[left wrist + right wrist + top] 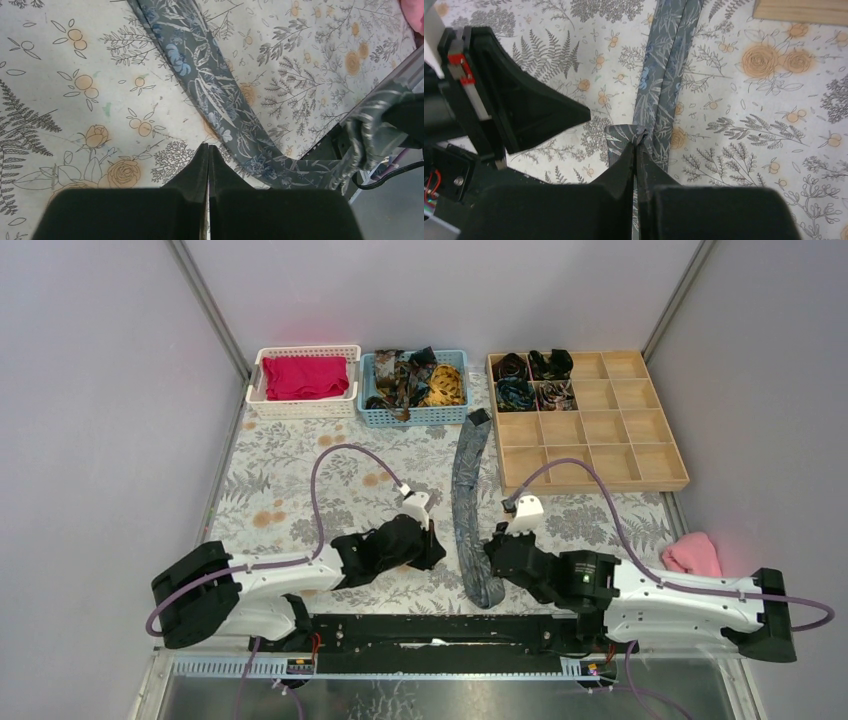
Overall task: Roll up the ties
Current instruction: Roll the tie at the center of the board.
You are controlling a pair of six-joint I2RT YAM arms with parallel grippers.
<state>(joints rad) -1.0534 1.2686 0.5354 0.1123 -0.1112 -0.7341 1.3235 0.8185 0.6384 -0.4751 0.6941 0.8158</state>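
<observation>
A grey floral tie lies lengthwise down the middle of the table, its wide end far and its narrow end near. My right gripper is shut on a pinched fold of the tie at the near end, and in the top view the right gripper sits at that end. Just left of the strip, my left gripper rests over the tablecloth. The left gripper is shut with nothing in it, beside the tie. More ties fill the blue basket. Coiled ties sit in the wooden tray's far-left compartments.
The wooden compartment tray stands at the far right. A white basket with magenta cloth is at the far left. A pink cloth lies by the right arm. The black rail runs along the near edge.
</observation>
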